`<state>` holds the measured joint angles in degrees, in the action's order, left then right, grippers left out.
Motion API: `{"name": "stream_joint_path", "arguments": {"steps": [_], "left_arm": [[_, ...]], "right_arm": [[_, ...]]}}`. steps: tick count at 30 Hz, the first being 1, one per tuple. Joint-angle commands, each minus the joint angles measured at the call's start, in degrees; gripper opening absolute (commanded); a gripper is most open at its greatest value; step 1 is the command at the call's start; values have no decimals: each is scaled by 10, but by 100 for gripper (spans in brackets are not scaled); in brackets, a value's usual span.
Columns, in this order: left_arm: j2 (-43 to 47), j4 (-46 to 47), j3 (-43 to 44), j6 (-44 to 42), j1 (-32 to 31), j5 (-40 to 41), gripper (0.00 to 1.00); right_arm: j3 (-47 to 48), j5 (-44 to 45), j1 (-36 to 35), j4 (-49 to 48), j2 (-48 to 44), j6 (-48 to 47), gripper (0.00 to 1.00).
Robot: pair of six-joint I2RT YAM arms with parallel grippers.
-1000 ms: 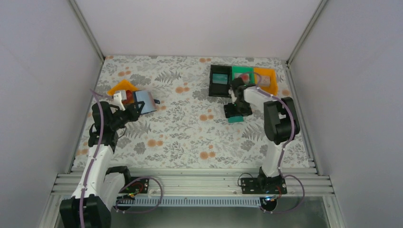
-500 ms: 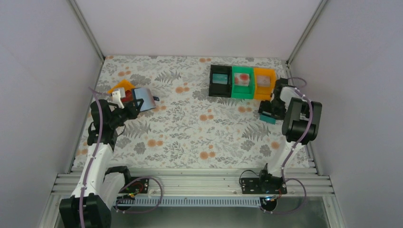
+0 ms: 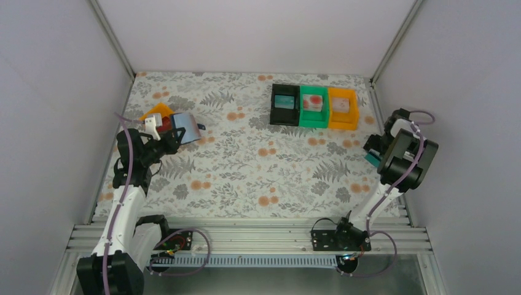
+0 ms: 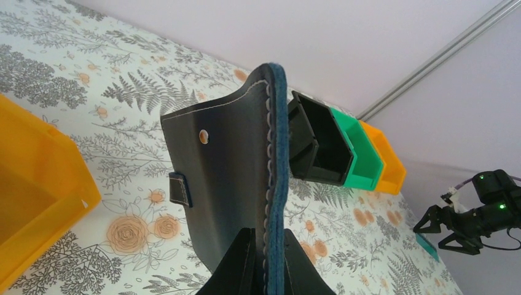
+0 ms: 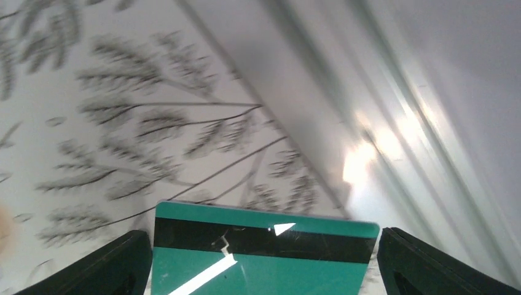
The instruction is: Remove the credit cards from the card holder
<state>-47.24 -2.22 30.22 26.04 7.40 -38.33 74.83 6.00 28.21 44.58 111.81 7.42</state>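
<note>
Left jaws: clenched on the bottom edge of the card holder, with one finger on each face. The holder is held up at the left side of the bench, just beside a lone orange bin.

Right jaws: spread wide, grasping a teal credit card by its two short edges. They are at the bench's right edge, close to the frame rail.

Containers, a row of three at the far side:
- black bin: a second teal card
- green bin: a red-and-white item
- end orange bin: a pale item, kind unclear

Views:
- Left wrist only: the holder's dark outer face with pale stitching, a small round snap, the closure tab and a blue edge. The row's contents are hidden from here.
- Top view only: the holder's lighter blue inner face.
- Right wrist only: the black magnetic stripe on the held card. The background is blurred.
</note>
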Motion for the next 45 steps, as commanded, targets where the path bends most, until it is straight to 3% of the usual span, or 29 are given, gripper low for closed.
{"name": "stream_joint_path", "arguments": {"steps": [1, 4, 11, 22, 24, 29, 36, 45], "left_arm": [[-1, 28, 22, -11, 5, -3, 3], [-3, 29, 22, -11, 5, -3, 2], [-4, 30, 18, -11, 5, -5, 2], [5, 37, 12, -8, 5, -7, 2], [6, 41, 9, -6, 5, -8, 2], [4, 56, 1, 5, 4, -12, 2], [7, 45, 8, 0, 3, -6, 2], [2, 34, 21, -11, 4, 3, 2]], "right_arm": [[-25, 119, 34, -2, 30, -1, 93], [-13, 119, 38, -2, 20, -4, 93], [-8, 8, 38, -21, -49, -13, 99], [-128, -68, 39, -56, -182, 32, 99], [-147, -113, 39, -51, -192, 47, 99], [-205, -195, 39, -96, -239, 125, 83], [-231, -91, 44, -118, -204, 181, 60], [-232, -79, 62, -155, -150, 202, 52]]}}
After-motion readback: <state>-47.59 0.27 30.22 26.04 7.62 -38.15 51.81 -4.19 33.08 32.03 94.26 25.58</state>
